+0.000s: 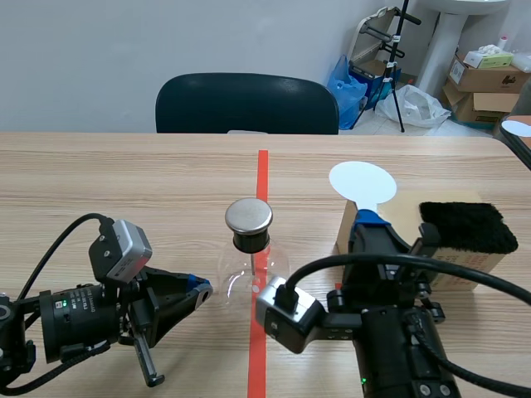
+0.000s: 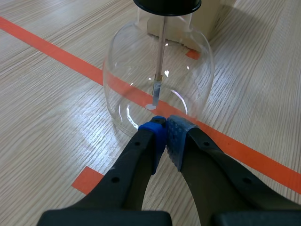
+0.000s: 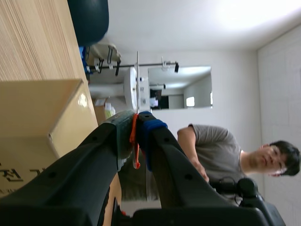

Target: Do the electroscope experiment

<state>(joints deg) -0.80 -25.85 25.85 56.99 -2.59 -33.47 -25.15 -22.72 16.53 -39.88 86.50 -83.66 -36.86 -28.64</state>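
The electroscope [image 1: 249,249], a clear glass flask with a black stopper and a round metal cap, stands on the red tape line at the table's middle. In the left wrist view its rod and thin foil [image 2: 157,87] hang inside the glass. My left gripper [image 1: 199,292] lies low beside the flask, shut on nothing, its tips [image 2: 165,129] right at the flask's base. My right gripper [image 1: 371,220] is raised to the right of the flask, shut on the handle of a white round paddle [image 1: 362,182]. The right wrist view shows that paddle edge-on [image 3: 138,84], with the orange handle between the pads.
A cardboard box [image 1: 469,261] with a black fur pad [image 1: 465,225] on top stands just beyond my right gripper. A dark chair [image 1: 246,104] sits at the table's far edge. A person in a grey shirt [image 3: 211,141] appears in the right wrist view.
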